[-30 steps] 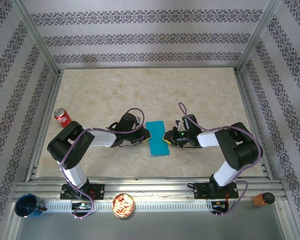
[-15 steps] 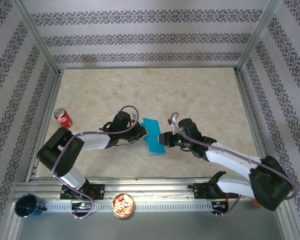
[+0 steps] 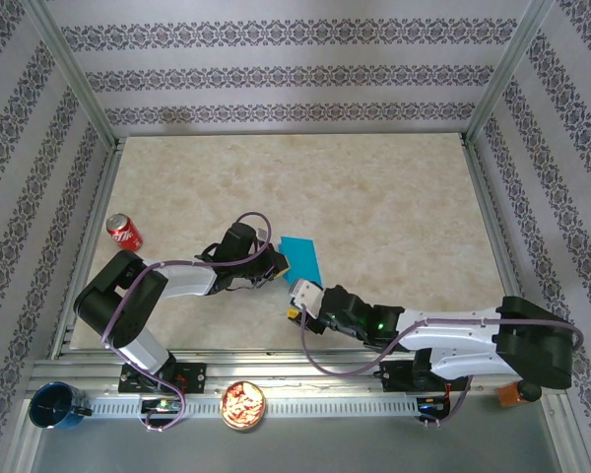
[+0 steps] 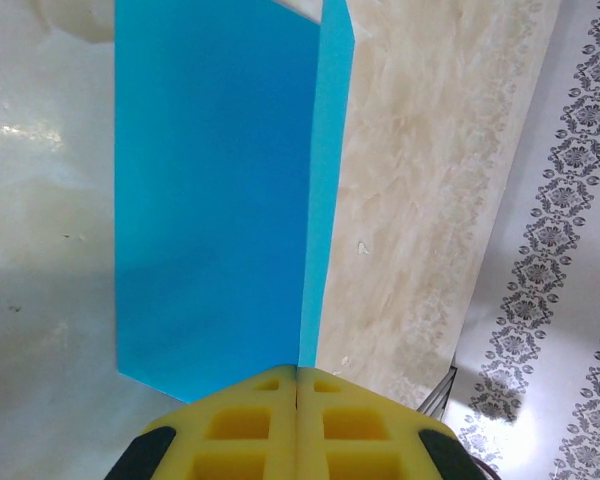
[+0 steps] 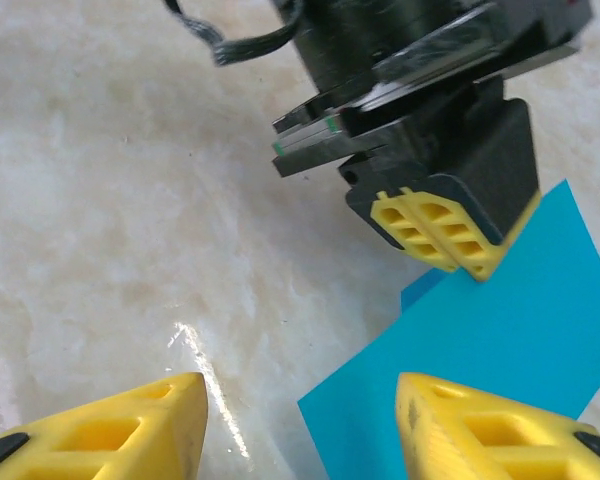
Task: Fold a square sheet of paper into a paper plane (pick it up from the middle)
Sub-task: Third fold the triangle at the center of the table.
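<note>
Pulled back from the paper (image 3: 303, 258), the right end effector (image 5: 300, 420) gapes empty just beside its near corner, while the left end effector (image 4: 297, 378) pinches the paper's left edge.

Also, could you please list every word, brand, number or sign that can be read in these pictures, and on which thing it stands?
No text can be read here.
On the red soda can: white marks, too small to read.
On the blue paper: plain, nothing printed.
</note>
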{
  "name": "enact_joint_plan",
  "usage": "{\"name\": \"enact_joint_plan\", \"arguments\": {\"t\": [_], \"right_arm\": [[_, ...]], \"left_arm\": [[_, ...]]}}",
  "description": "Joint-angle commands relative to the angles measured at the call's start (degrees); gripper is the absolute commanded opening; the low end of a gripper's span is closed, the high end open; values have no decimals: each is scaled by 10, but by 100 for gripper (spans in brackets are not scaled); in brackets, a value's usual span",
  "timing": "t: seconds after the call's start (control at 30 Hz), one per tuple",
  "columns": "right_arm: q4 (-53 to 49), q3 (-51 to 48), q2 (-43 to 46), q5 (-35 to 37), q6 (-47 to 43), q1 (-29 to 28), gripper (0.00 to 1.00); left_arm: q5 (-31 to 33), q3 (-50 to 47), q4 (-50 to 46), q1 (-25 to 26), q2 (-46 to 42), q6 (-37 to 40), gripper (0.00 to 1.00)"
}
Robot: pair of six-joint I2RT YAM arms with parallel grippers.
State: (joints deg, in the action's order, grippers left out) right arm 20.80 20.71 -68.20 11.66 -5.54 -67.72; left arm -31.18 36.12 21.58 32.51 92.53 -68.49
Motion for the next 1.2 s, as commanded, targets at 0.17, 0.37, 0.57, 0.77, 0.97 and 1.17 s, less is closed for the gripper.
{"name": "enact_joint_plan", "arguments": {"t": [0.17,0.37,0.57,0.77,0.97,1.17], "right_arm": [[43,11,-73,172,-90,-40,55],[60,22,-120,193,-100,-45,55],[80,21,-131,201,-96,-47,46],[85,9,-121,194,-81,-47,35],[86,0,-110,194,-58,-47,26],[87,-7,-107,188,-45,-43,18]], "left_arm": [[-9,-2,27,-6,2,-10,3],[-9,0,22,-6,1,-7,3],[-6,0,18,-6,-2,-5,3],[-2,4,9,-6,-2,1,3],[1,7,-2,-6,-6,8,3],[7,9,-12,-6,-12,12,3]]}}
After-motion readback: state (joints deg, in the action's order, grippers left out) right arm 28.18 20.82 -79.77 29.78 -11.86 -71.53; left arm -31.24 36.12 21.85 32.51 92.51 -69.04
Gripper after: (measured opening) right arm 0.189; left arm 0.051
